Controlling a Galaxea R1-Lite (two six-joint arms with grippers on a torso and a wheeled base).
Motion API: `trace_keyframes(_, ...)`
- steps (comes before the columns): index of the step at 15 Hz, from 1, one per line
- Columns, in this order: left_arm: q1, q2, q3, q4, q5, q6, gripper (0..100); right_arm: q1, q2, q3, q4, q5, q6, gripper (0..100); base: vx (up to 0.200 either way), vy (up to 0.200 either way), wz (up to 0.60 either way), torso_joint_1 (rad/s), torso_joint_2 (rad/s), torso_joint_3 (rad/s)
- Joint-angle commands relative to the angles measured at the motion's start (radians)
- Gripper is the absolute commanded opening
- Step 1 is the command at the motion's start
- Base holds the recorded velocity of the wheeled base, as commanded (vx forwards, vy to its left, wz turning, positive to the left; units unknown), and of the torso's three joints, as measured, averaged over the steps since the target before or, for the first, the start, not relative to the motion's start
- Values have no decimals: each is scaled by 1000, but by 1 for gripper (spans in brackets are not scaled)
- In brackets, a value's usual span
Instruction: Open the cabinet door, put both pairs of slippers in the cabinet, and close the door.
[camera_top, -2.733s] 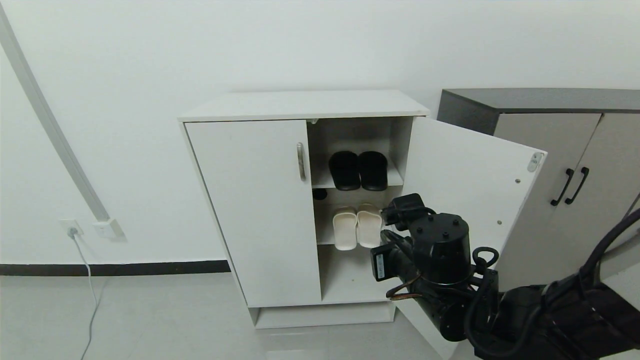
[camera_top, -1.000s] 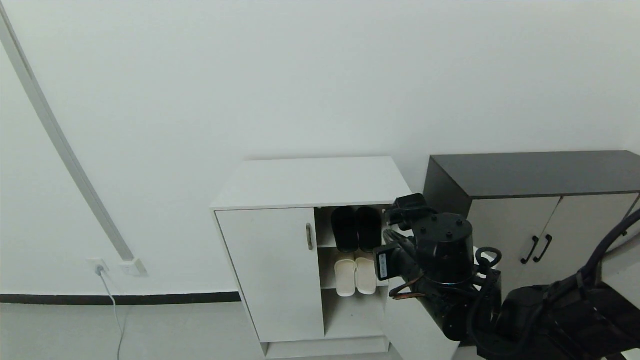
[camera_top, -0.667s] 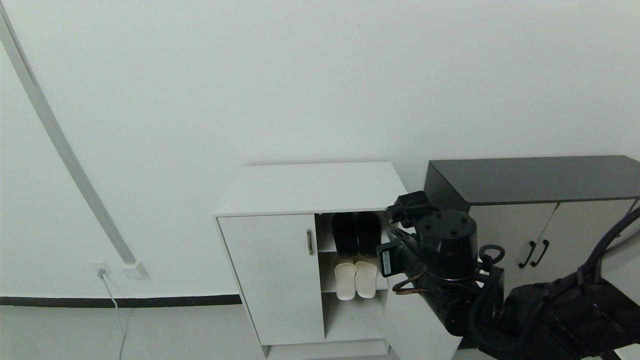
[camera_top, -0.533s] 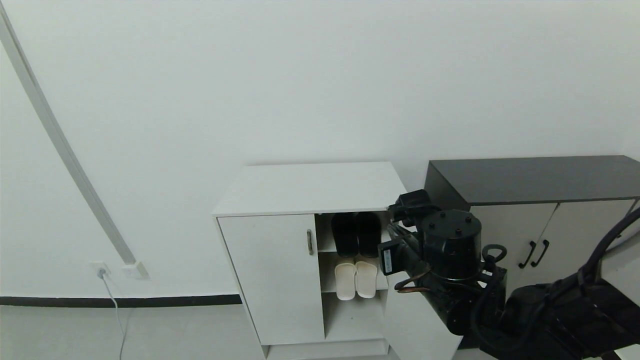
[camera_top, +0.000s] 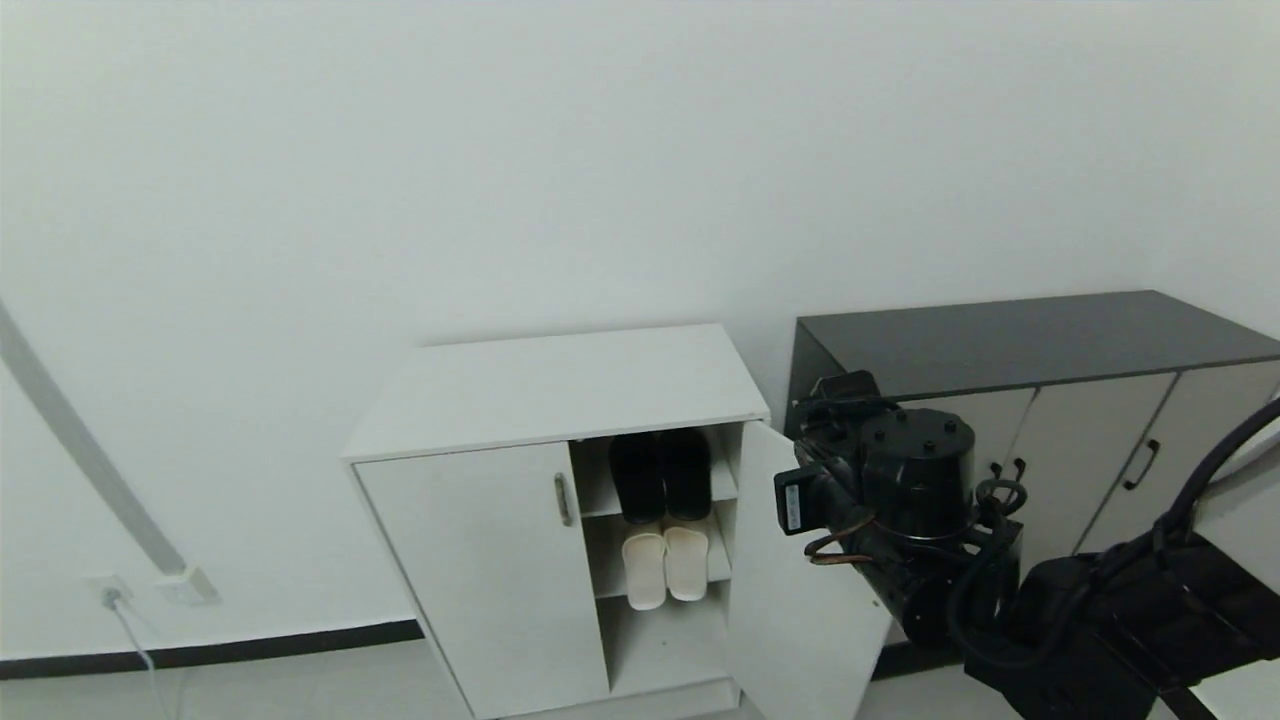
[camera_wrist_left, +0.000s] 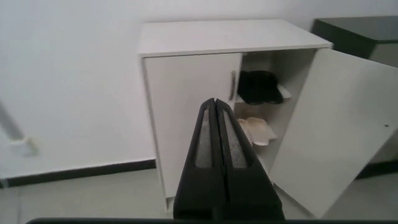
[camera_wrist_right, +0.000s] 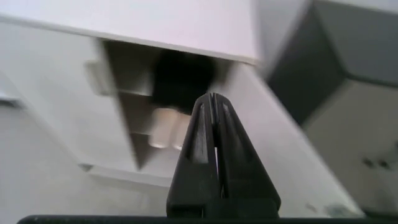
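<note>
Left claw (camera_wrist_left: 215, 109): fingers pressed flat together, nothing held, pointing at the white cabinet (camera_top: 560, 385) front from well back. Right claw (camera_wrist_right: 214, 106): also pinched closed and empty, aimed at the cabinet opening. In the head view the right arm sits just beside the top outer corner of the open right door (camera_top: 800, 600); can't tell if it touches.

Right door swung out toward the robot. Left door (camera_top: 490, 570) closed, with a vertical metal handle (camera_top: 562, 499) at its inner edge.

Inside the open half, the black slippers (camera_top: 661, 473) are side by side on the top shelf. The cream slippers (camera_top: 664, 565) are side by side on the middle shelf directly below, their ends overhanging the shelf edge a bit. Both pairs are in the cabinet.

Dark-topped cabinet (camera_top: 1000, 340) stands just right of the white one, doors closed. Both are against the white wall (camera_top: 600, 150). Wall socket (camera_top: 108, 592) low at far left, above the floor.
</note>
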Motion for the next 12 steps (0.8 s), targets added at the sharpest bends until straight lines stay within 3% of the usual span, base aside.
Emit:
trace_keyframes(1, 0, 1, 0, 0, 0, 0, 0, -3, 4, 0, -7, 0, -1, 0, 0, 0, 0, 0, 0, 0)
trace_keyframes(6, -2, 1, 0, 0, 0, -2, 0, -6, 4, -8, -21, 12, -1, 0, 0, 0, 0, 0, 0, 0)
trace_keyframes(10, 0, 1, 0, 0, 0, -2, 0, -28, 6, -49, 23, 4, 10, 0, -200, 0, 0, 5, 4, 0)
trace_keyframes(12, 0, 1, 0, 1, -1, 0, 0, -61, 16, -80, 37, 6, 16, 0, 0, 0, 0, 0, 0, 0)
